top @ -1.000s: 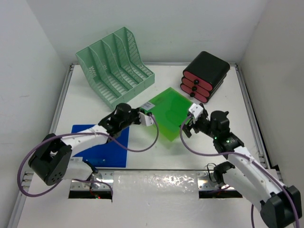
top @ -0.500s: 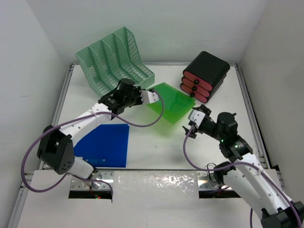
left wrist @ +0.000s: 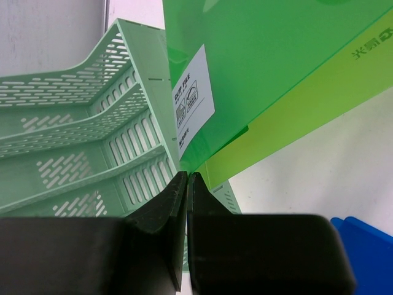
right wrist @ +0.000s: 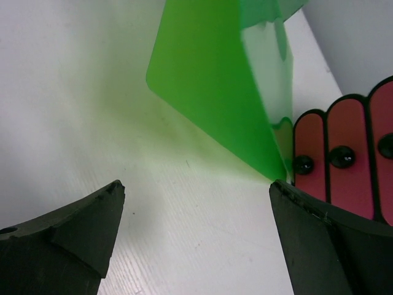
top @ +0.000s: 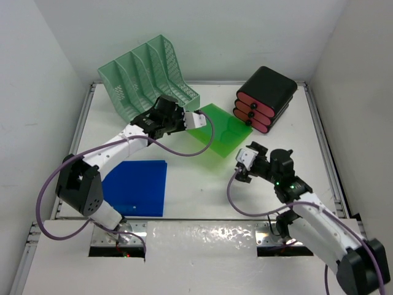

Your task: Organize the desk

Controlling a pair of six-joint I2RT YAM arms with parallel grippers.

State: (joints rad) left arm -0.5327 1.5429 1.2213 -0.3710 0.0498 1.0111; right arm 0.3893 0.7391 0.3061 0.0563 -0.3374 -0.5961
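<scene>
The white desk (top: 202,184) carries a mint-green mesh file rack (top: 147,80) at the back left. My left gripper (top: 198,120) is shut on a corner of a green translucent folder (top: 220,132) and holds it lifted and tilted just right of the rack; the wrist view shows the folder (left wrist: 270,67) with a white label beside the rack (left wrist: 80,135), pinched at my left gripper (left wrist: 186,181). My right gripper (top: 244,165) is open and empty over bare desk, below the folder's lower edge (right wrist: 209,92). A blue folder (top: 136,186) lies flat at the front left.
A black drawer unit with red fronts (top: 265,98) stands at the back right, also in the right wrist view (right wrist: 347,153). Silver rails (top: 322,147) edge the desk, white walls enclose it. A shiny strip (top: 202,236) lies along the front edge.
My left gripper has carried the green folder up and back toward the rack, lifting it off the desk. My right gripper has stayed open near the folder's lower edge.
</scene>
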